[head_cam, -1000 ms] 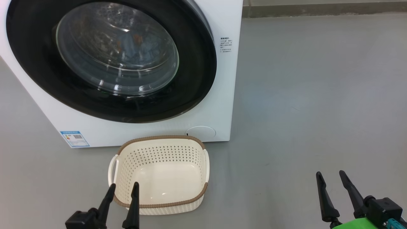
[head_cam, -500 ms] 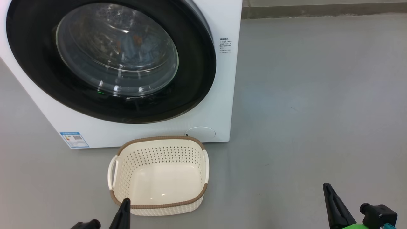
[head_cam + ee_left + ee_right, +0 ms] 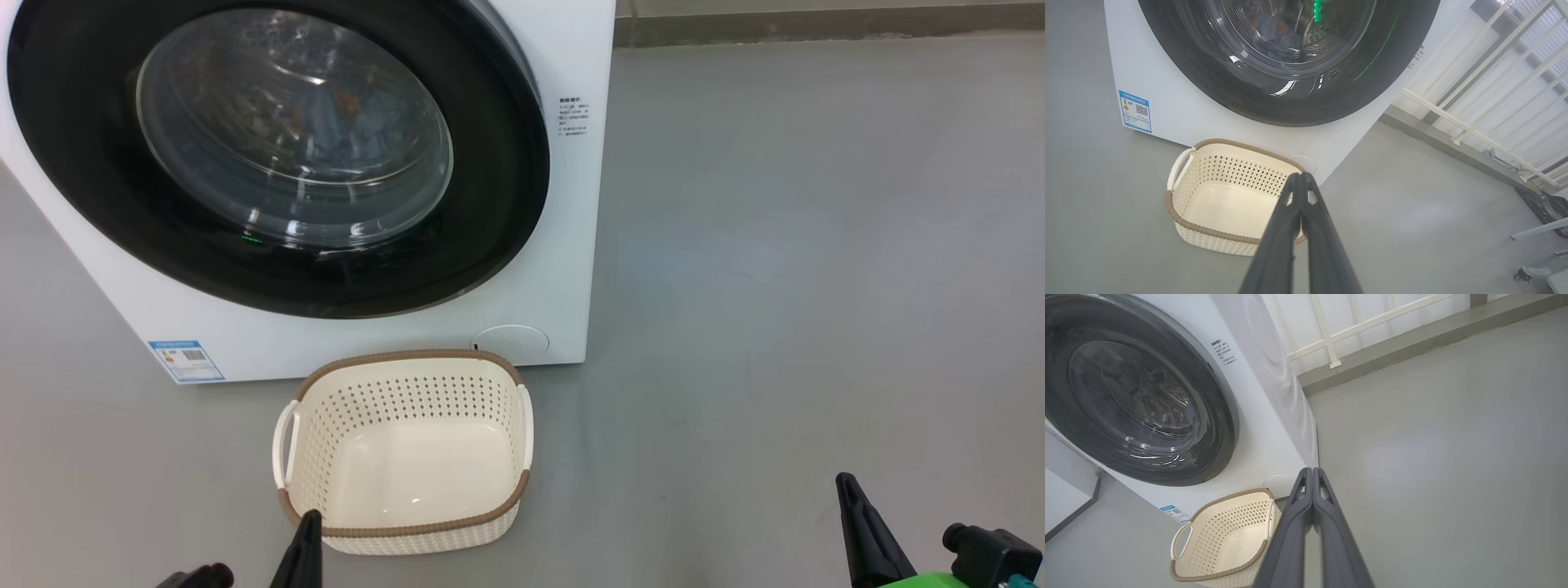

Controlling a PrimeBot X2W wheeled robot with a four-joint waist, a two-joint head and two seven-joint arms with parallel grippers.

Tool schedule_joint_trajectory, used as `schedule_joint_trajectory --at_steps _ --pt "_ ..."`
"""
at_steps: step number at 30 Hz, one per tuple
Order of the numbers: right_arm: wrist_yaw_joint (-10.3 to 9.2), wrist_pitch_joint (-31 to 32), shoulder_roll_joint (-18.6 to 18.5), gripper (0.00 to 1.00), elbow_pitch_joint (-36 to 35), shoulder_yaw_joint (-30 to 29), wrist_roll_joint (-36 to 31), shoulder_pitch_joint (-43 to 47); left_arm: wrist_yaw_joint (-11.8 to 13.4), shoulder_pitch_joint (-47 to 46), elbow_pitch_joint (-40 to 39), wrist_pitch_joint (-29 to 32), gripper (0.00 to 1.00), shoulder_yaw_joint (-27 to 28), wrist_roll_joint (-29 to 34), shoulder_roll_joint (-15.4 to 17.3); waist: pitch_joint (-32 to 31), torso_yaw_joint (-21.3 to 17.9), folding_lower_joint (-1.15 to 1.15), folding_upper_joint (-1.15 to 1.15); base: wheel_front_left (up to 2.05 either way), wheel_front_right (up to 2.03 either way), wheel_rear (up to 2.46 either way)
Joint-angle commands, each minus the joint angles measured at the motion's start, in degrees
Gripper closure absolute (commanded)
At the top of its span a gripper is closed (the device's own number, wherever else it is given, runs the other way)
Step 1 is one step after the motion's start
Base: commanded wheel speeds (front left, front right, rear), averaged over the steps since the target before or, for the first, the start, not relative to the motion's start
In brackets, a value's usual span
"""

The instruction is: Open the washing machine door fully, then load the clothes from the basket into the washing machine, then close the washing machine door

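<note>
Upper left of the frame: the washing machine (image 3: pixel 563 245) stands on the grey floor, with the washing machine door (image 3: pixel 277 188) lying flush against its front, which I judge as latched. Through the glass bowl, the clothes (image 3: pixel 359 122) show as blue fabric with orange marks, inside the drum.

Lower left: my left gripper (image 3: pixel 309 521) has both fingers pressed together, with nothing between them. Its tip overlaps the near rim of the basket (image 3: pixel 408 357) in the head view; I cannot tell whether it touches.

Lower centre: the basket sits just in front of the machine, upright and empty.

Lower right: my right gripper (image 3: pixel 845 483) is also closed on nothing, well apart from basket and machine, over bare floor.

Step in hand, by my judgement: all three stages read as complete, so the task is at its end. The next move calls only for confirming that the door is seated all round its rim, and for keeping both arms clear of the basket
</note>
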Motion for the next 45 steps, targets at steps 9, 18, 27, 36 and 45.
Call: schedule_joint_trajectory --at_steps 9,18,27,36,45 --pt "-0.09 1.8 -0.41 1.0 -0.89 -0.04 7.34 -2.66 -0.05 -2.6 -1.04 1.43 1.0 1.78 -6.57 1.03 -0.02 -0.31 -0.01 0.0 0.0 0.0 0.0" --pt "-0.11 3.24 -0.47 1.0 -0.6 -0.12 13.18 -3.38 -0.06 -3.14 -1.11 2.77 1.0 2.71 -11.84 1.26 -0.03 -0.59 -0.01 0.0 0.0 0.0 0.0" --pt "-0.13 4.51 -0.53 1.0 -0.34 -0.18 18.36 -4.01 -0.07 -3.63 -1.14 4.0 1.0 3.58 -16.47 1.43 -0.05 -0.84 -0.01 0.0 0.0 0.0 0.0" --pt "-0.16 5.94 -0.59 1.0 -0.04 -0.25 24.2 -4.73 -0.08 -4.19 -1.16 5.41 1.0 4.6 -21.67 1.59 -0.06 -1.12 -0.01 0.0 0.0 0.0 0.0" --pt "-0.18 7.38 -0.65 1.0 0.25 -0.33 30.04 -5.45 -0.1 -4.75 -1.16 6.86 1.0 5.65 -26.84 1.73 -0.08 -1.39 -0.01 0.0 0.0 0.0 0.0"
